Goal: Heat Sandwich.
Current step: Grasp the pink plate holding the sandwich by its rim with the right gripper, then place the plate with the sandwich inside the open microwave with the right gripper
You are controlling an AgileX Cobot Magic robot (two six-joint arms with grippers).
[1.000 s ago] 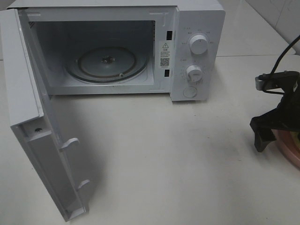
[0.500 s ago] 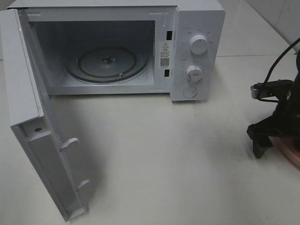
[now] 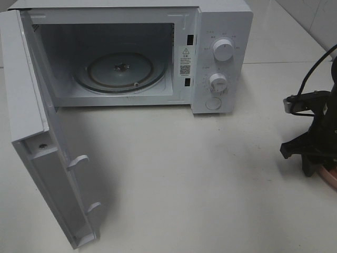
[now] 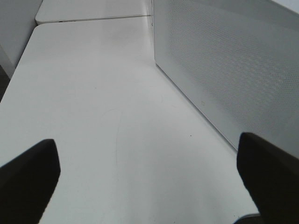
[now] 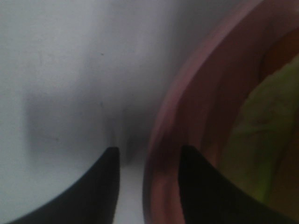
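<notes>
In the right wrist view the sandwich (image 5: pixel 264 140) is a blurred pale green-yellow patch lying on the pink plate (image 5: pixel 187 93). My right gripper (image 5: pixel 147 149) straddles the plate's rim, one finger (image 5: pixel 100 186) outside over the table and the other (image 5: pixel 205 186) inside the plate. A strip of table still shows between the outer finger and the rim. The exterior view places this gripper (image 3: pixel 300 161) at the right edge, over a sliver of the plate (image 3: pixel 329 178); the sandwich is hidden there. My left gripper (image 4: pixel 149 163) is open over bare table.
The white microwave (image 3: pixel 221 31) stands at the back with its door (image 3: pixel 31 137) swung wide to the left and a glass turntable (image 3: pixel 120 71) inside. The door's perforated face runs beside my left gripper. A black cable (image 3: pixel 316 68) hangs over the right arm.
My right gripper has shifted slightly right and lower onto the plate's edge, and its fingers have drawn closer together. The left side and the microwave look unchanged.
</notes>
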